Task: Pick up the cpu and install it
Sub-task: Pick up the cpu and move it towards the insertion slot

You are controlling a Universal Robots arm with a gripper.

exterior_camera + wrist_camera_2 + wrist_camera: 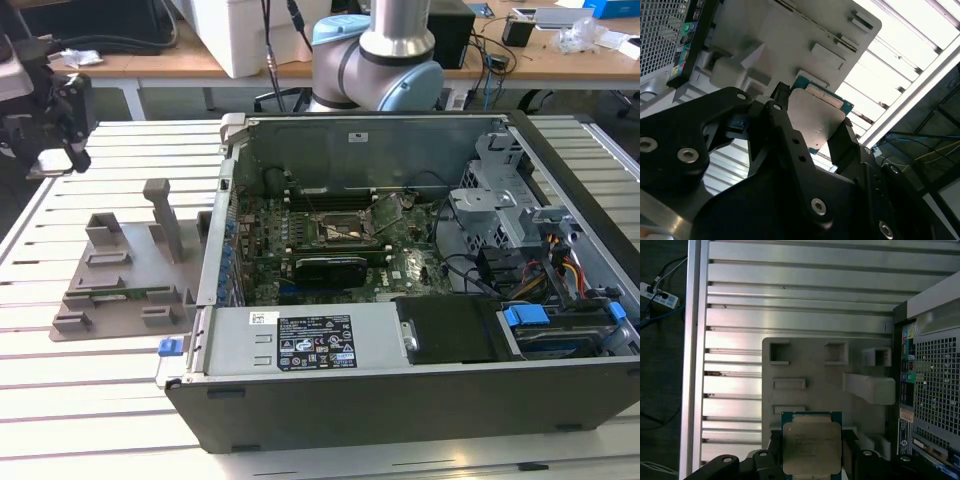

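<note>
One step done: fingers [785, 130] clamp the cpu [817, 117] by its edges, held above the grey fixture plate [815, 367]; seating inside the computer case [400, 405] remains.

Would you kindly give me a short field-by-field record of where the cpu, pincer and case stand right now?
cpu: gripped at its edges, metal top showing
pincer: shut on the cpu, by the grey fixture plate
fixture plate: on the slatted table, beside the computer case
computer case: lying open, board exposed

slatted metal table [90, 400] | grey fixture plate [100, 305] | open computer case [400, 400]
</note>
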